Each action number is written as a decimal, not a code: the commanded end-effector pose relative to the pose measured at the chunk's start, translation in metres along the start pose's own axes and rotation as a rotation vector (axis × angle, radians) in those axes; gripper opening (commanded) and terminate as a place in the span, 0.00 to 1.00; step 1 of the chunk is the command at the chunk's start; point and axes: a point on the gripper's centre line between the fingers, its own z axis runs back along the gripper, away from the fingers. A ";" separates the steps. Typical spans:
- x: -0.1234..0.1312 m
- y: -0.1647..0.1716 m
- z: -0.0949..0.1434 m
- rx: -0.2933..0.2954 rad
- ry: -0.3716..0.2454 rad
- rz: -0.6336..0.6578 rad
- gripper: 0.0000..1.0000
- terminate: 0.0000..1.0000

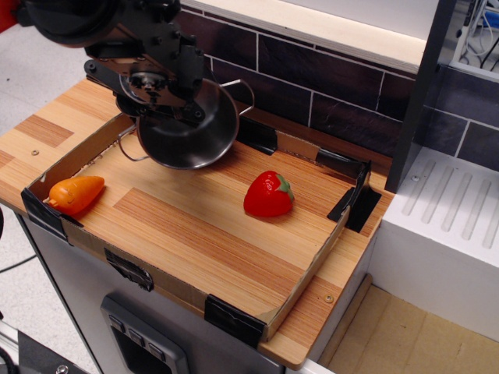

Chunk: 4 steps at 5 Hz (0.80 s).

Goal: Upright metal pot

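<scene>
A wooden counter (47,128) with a low cardboard rim (312,269) taped at the corners in black stands against a dark tiled wall (327,74) (pale grout). A white ledge (335,27) runs above. To the right, a white ribbed unit (448,226); below, brown floor (390,335).

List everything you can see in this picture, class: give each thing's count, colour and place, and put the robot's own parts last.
metal pot: one, shiny steel, tipped on its side at the back left of the tray, opening facing the camera
toy strawberry: one, red, middle of the tray
toy carrot: one, orange, front left corner of the tray
tray: one, cardboard walls with black taped corners, on the wooden counter
tiled wall: one, dark, behind the tray
pincer: one, black, at the pot's upper rim; jaws hidden
</scene>
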 end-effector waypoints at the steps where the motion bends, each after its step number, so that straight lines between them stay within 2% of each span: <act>1: 0.009 0.021 0.000 0.008 0.040 0.107 0.00 0.00; 2: 0.010 0.033 -0.002 0.014 0.149 0.136 0.00 0.00; 3: 0.008 0.038 -0.006 -0.002 0.298 0.135 0.00 0.00; 4: 0.005 0.042 -0.006 -0.059 0.472 0.129 0.00 0.00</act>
